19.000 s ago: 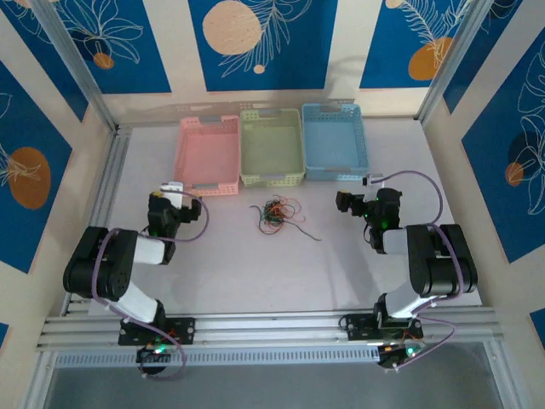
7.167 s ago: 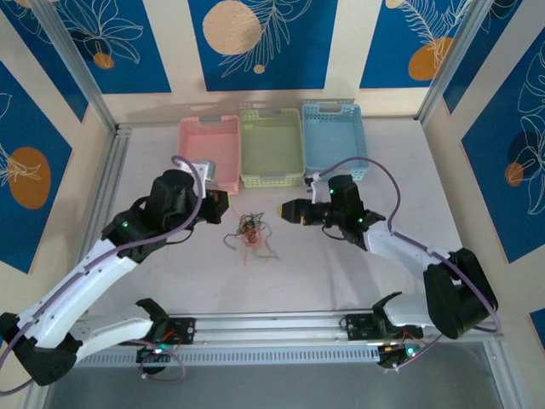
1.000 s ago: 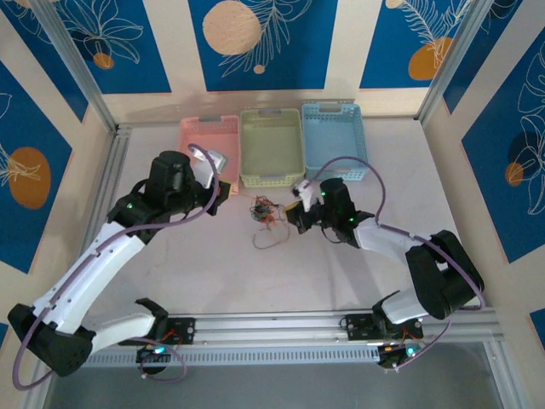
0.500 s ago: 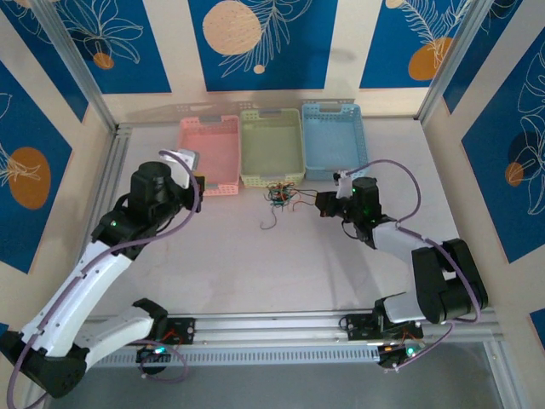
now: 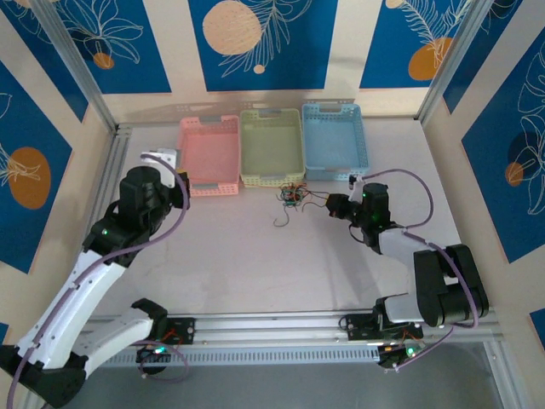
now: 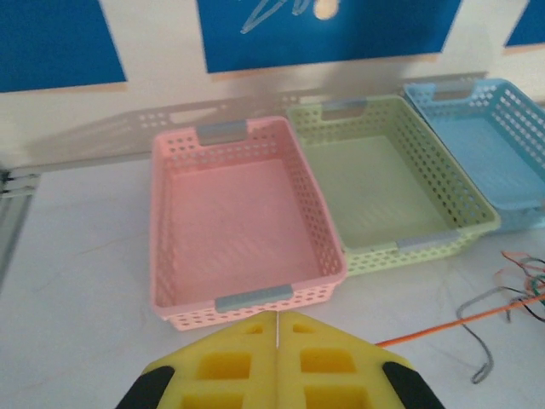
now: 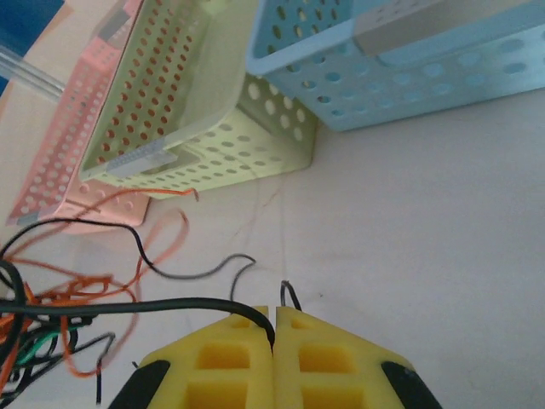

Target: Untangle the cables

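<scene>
The cables lie as a small tangle of orange, red, green and black wire just in front of the green basket. My right gripper sits to their right, low over the table. It is shut on a black cable that runs left from its fingertips into the tangle. My left gripper is shut in front of the pink basket. A taut orange cable runs from under its right finger to the tangle.
Three baskets stand in a row at the back: pink, green, and blue. An aluminium rail borders the table on the left. A loose grey cable end trails toward the near side.
The right gripper has pulled right and back with the black cable, dragging the tangle up to the green basket's front. The left arm has drawn away to the left.
</scene>
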You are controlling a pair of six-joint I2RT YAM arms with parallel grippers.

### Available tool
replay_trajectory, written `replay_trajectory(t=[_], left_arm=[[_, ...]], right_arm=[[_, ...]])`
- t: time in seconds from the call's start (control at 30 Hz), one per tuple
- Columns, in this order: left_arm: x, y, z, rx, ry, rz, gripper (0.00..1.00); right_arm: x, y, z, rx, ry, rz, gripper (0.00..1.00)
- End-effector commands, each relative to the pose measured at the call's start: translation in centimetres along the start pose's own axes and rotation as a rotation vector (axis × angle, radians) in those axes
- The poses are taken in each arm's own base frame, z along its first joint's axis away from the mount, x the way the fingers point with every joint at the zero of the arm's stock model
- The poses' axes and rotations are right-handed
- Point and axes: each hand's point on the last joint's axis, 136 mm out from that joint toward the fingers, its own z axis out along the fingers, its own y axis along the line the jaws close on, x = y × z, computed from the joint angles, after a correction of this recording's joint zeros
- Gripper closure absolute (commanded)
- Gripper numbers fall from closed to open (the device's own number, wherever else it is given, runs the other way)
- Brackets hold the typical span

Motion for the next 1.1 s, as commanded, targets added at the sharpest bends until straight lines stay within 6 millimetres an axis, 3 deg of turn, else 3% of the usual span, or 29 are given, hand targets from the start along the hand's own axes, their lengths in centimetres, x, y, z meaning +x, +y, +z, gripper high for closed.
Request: replay_trajectory(t=[0.0,0.43,0.77,1.07], left_arm=[[-3.7,6.5,-3.7,-0.289,-0.185,-0.091,1.00],[-4.8,12.0,-9.0,-0.537,-0.334,-0.132,1.00],[-4.7,14.4,-11.0,-0.671,-0.376,-0.158,1.00],[-4.6,15.1,-11.9,-0.709,-0.399,-0.169,1.00]], right_arm=[[-0.1,-5.1,-1.1,0.191,-0.049,0.136,1.00],[-0.2,-6.2,-1.4,0.226,-0.058,0.191,1.00],[-0.2,-7.0,-1.8,0.253,-0.073,0.229,1.00],[-0.1,-8.8,-2.6,0.321,-0.094,0.313,1.00]])
